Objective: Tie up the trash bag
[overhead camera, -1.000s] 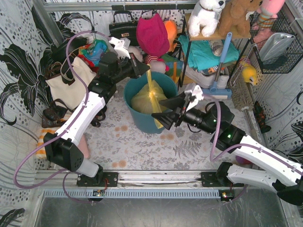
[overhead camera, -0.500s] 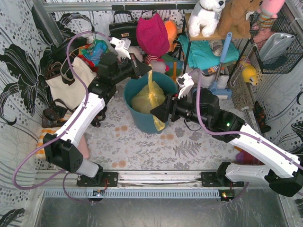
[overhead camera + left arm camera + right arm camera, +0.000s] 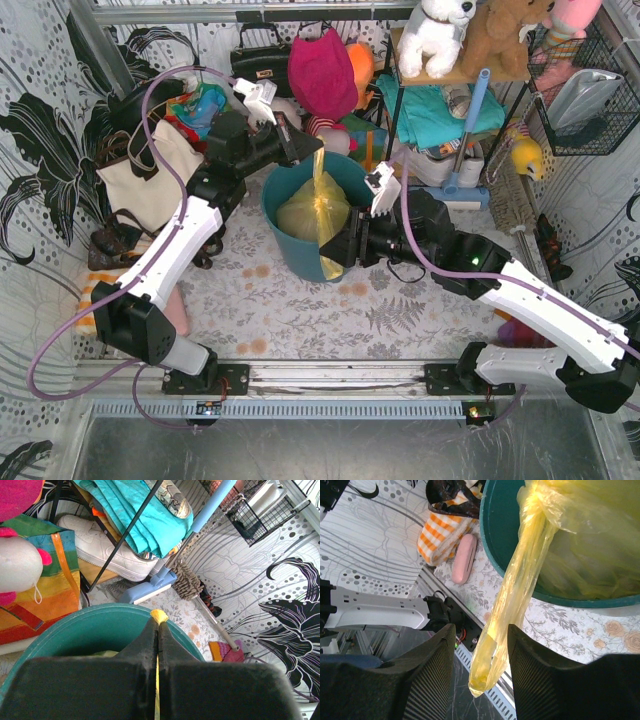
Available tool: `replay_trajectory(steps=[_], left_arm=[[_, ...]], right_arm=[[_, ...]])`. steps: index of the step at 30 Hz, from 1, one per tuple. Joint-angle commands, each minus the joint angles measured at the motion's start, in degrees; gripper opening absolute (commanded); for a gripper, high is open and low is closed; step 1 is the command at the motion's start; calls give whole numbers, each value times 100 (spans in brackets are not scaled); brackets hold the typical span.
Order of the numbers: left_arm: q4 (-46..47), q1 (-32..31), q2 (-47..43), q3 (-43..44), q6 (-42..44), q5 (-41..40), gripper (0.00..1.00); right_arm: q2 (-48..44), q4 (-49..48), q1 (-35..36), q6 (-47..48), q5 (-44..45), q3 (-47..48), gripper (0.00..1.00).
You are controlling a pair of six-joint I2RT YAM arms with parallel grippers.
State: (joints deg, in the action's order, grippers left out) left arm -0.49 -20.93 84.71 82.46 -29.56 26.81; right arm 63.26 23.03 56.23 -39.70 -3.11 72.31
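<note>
Top view: two arms, one teal bin (image 3: 275, 190), one trash bag (image 3: 300, 215) sitting inside it, yellow, pale paper showing through. Two handle flaps counted. The upper flap (image 3: 318, 172) is drawn taut up to the left gripper (image 3: 303, 150) over the bin's far rim. The lower flap (image 3: 328, 262) hangs over the near rim beside the right gripper (image 3: 335, 250). On the shelf behind: one white plush toy (image 3: 437, 35), one brown plush toy (image 3: 497, 35). One cream tote (image 3: 150, 185) at far left. Left wrist view: left gripper (image 3: 158, 625) clenched, its two fingers pressed together with a yellow tip of the flap (image 3: 159, 615) poking out between them, so it is grasping the bag. Bin rim (image 3: 100, 615) just below. One white sneaker (image 3: 115, 550) and one blue mop (image 3: 150, 587) beyond. Right wrist view: right gripper (image 3: 481, 630) parted, one finger on either side of the hanging flap (image 3: 515, 595), not clamped on it. The flap's loose end dangles below the fingertips. Bag body (image 3: 580, 555) lies in the bin (image 3: 495, 530). One pink object (image 3: 462, 559) on the floor.
</note>
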Motion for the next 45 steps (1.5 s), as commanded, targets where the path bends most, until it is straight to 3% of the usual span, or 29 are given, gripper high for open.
replay_trajectory(steps=[1,9,16,22,26,28,31,32,33,35,39,45], left_arm=[[365,19,45,-63,-66,137,0],[388,23,4,-115,-66,129,0],[454,19,28,-124,-132,174,0],[494,21,37,-126,-172,213,0],[503,19,62,-109,-181,225,0],[504,24,78,-99,-186,221,0],[512,19,109,-89,-186,231,0],[514,19,107,-83,-182,229,0],[498,21,115,-74,-183,234,0],[475,21,124,-63,-158,242,0],[476,26,116,-64,-147,248,0],[392,19,108,-29,-103,252,0]], right_arm=[[201,-317,28,-180,-392,-51,47],[642,-521,24,-257,-821,-41,54],[933,-733,24,-245,-1166,-47,54],[978,-939,28,-387,-1357,-180,30],[865,-920,28,-377,-1319,-244,7],[772,-901,22,-371,-1255,-304,2],[633,-807,20,-388,-1133,-410,1],[588,-742,21,-392,-1085,-428,5],[543,-675,20,-397,-1020,-472,18],[442,-534,26,-432,-842,-542,21],[252,-488,27,-493,-507,-664,2],[231,126,24,-391,149,-375,0]])
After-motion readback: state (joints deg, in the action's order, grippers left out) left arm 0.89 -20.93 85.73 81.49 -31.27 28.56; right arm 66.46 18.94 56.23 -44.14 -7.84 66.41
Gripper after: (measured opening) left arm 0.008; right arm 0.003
